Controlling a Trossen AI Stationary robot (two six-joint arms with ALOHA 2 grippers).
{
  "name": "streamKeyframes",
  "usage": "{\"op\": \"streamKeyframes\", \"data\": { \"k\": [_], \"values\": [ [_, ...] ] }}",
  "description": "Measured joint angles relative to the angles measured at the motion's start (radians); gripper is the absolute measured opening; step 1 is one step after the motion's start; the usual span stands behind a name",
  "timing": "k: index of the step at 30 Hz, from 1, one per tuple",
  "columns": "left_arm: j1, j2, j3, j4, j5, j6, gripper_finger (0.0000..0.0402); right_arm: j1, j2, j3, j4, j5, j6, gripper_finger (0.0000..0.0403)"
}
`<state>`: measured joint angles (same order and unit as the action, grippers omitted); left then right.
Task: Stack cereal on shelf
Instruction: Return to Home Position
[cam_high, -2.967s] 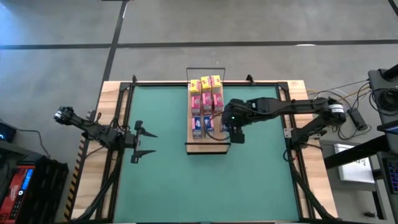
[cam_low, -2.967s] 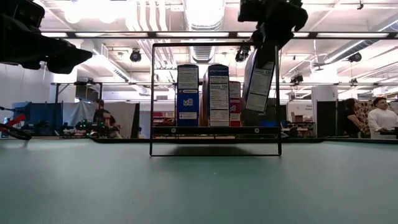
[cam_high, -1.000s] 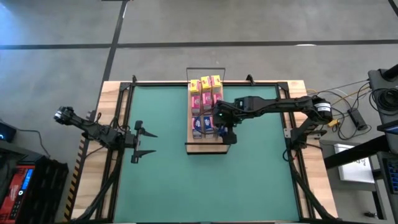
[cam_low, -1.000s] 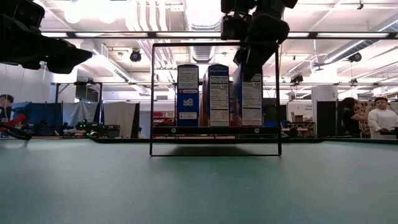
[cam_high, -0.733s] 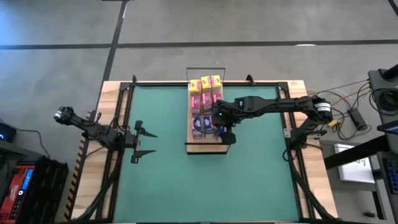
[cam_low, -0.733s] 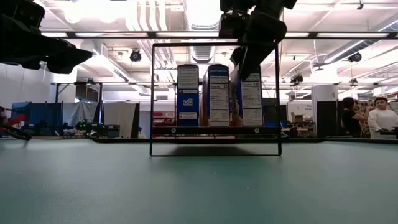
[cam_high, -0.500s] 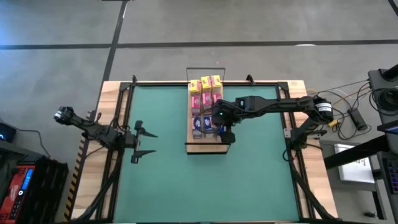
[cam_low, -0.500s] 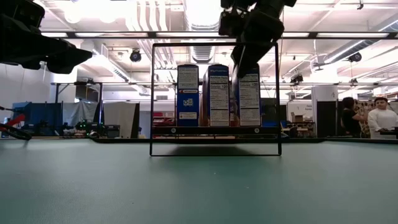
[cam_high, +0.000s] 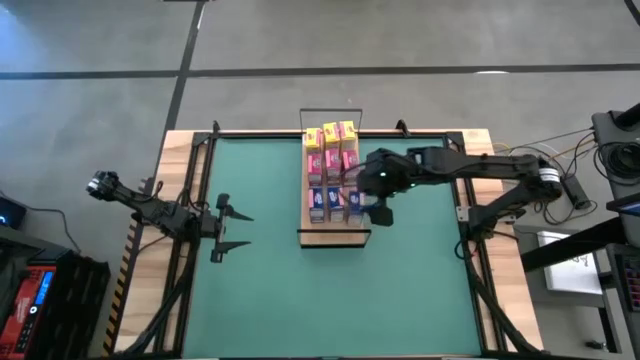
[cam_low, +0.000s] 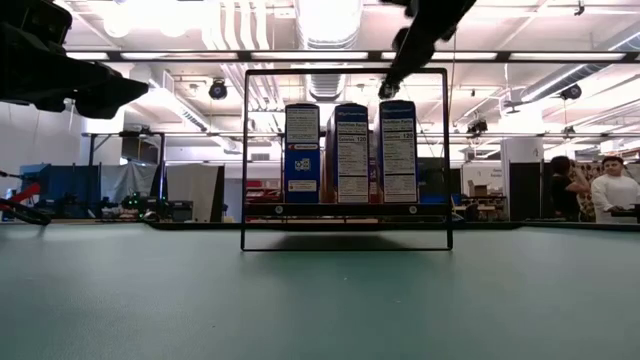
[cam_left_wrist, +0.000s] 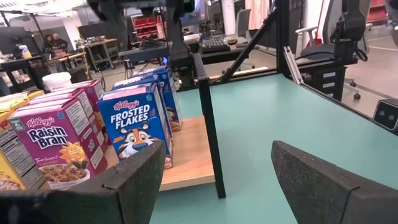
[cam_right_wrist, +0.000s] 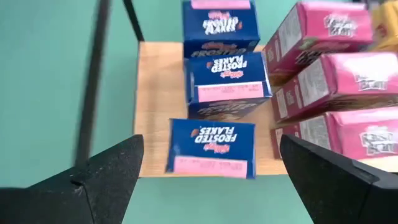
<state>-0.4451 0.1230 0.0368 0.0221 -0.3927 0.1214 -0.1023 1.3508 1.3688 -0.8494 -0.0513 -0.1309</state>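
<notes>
The shelf (cam_high: 335, 236) is a wooden plank with black wire frames at its ends, lying at the table's far middle. On it cereal boxes stand upright on their bases in rows: yellow (cam_high: 330, 133) farthest, pink (cam_high: 332, 160) in the middle, blue (cam_high: 328, 201) nearest. The right-hand blue box (cam_low: 398, 150) stands at the shelf's near right corner. My right gripper (cam_right_wrist: 210, 149) hangs open above and to the right of that box (cam_right_wrist: 211, 148), apart from it. My left gripper (cam_high: 238, 229) stands open at the table's left, holding nothing.
The near wire frame (cam_low: 245, 150) rises in front of the blue boxes. Bare plank (cam_right_wrist: 155, 112) lies between the frame and the blue boxes. Green table (cam_high: 330, 300) spreads in front of the shelf. People (cam_low: 612, 190) are in the room far behind.
My right gripper has let go of the right-hand blue box and risen above the shelf's wire frame. The box stays upright on the plank beside the other two blue ones.
</notes>
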Motion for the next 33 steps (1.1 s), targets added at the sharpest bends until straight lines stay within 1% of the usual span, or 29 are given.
{"op": "streamKeyframes", "data": {
  "k": [3,5,9,12,17,22,27,33],
  "values": [
    [0.0,0.0,0.0,0.0,0.0,0.0,0.0276,0.014,-0.059,-0.019,-0.005,0.001,0.002,0.0365],
    [0.0,0.0,0.0,0.0,0.0,0.0,0.0276,0.027,-0.099,-0.049,0.002,0.024,0.01,0.0365],
    [0.0,0.0,0.0,0.0,0.0,0.0,0.0276,0.068,-0.208,-0.154,0.062,0.079,0.023,0.0365],
    [0.0,0.0,0.0,0.0,0.0,0.0,0.0276,0.105,-0.317,-0.279,0.162,0.078,0.003,0.0365],
    [0.0,0.0,0.0,0.0,0.0,0.0,0.0276,0.13,-0.513,-0.523,0.405,0.081,0.0,0.0365],
    [0.0,0.0,0.0,0.0,0.0,0.0,0.0276,0.136,-0.651,-0.736,0.618,0.071,-0.001,0.0365],
    [0.0,0.0,0.0,0.0,0.0,0.0,0.0276,0.135,-0.76,-0.887,0.763,0.07,-0.008,0.0365],
    [0.0,0.0,0.0,0.0,0.0,0.0,0.0276,0.135,-0.868,-1.02,0.891,0.079,-0.023,0.0365]
  ]
}}
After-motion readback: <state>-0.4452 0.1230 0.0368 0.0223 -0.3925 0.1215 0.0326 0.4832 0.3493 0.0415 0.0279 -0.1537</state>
